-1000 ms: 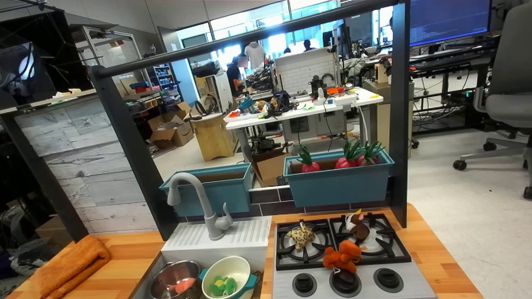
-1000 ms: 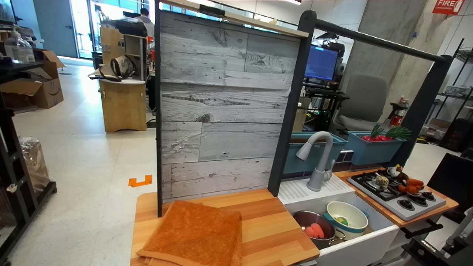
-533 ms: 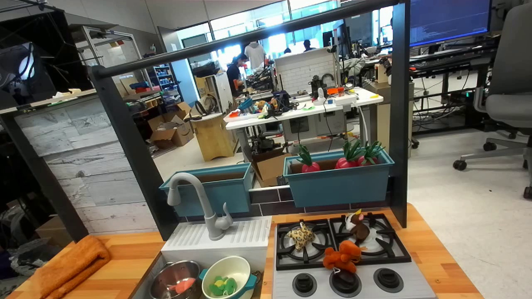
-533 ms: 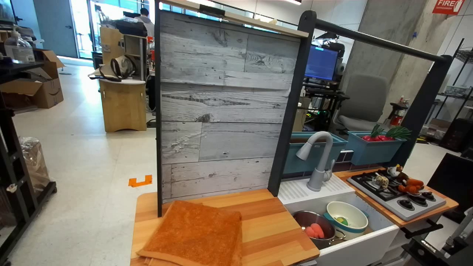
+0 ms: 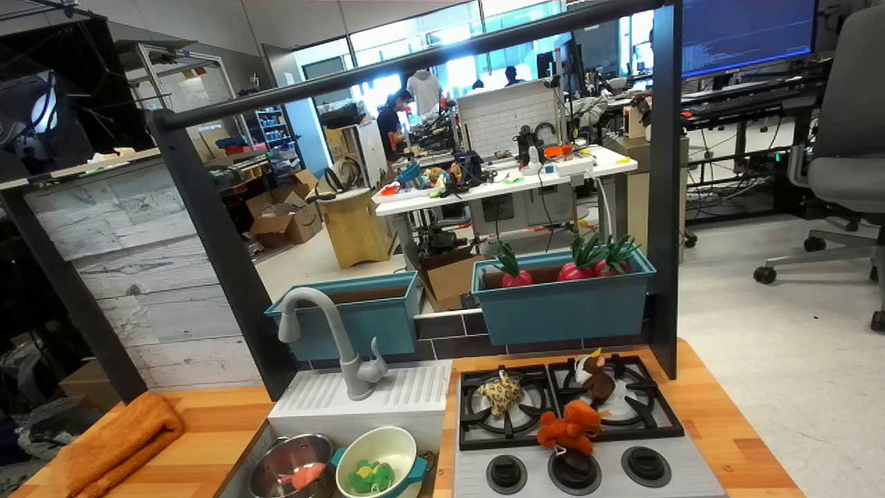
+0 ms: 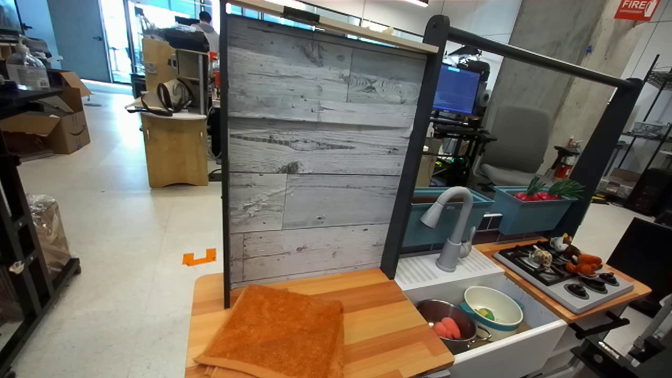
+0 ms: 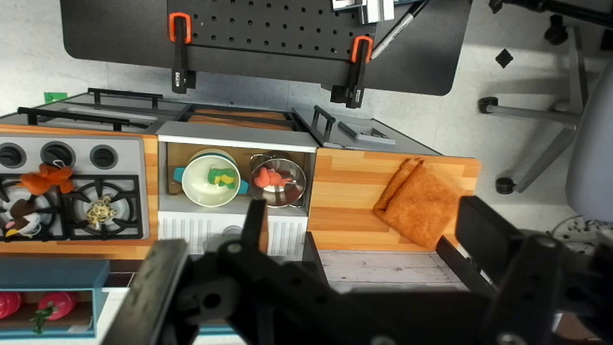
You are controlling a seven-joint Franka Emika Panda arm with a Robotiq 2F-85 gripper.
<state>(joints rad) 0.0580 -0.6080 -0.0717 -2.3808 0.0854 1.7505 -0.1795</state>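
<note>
My gripper (image 7: 361, 215) is open and empty in the wrist view, held high above the toy kitchen; it is out of both exterior views. A folded orange towel (image 7: 424, 203) lies on the wooden counter below the jaws and shows in both exterior views (image 5: 121, 446) (image 6: 283, 333). In the sink a steel pot (image 7: 292, 191) holds a pink-red toy (image 7: 270, 178). Beside it a cream pot with teal handles (image 7: 198, 189) holds a green and yellow toy (image 7: 221, 177). On the stove lie an orange plush (image 5: 570, 425), a spotted plush (image 5: 501, 393) and a brown and white plush (image 5: 596, 379).
A grey faucet (image 5: 339, 339) rises behind the sink. Dark posts and a top bar (image 5: 415, 66) frame the kitchen. Two teal planters (image 5: 563, 308) hang at the back, one with red radishes (image 5: 515, 277). A grey plank panel (image 6: 320, 152) stands behind the counter. A black pegboard table (image 7: 278, 28) faces the kitchen.
</note>
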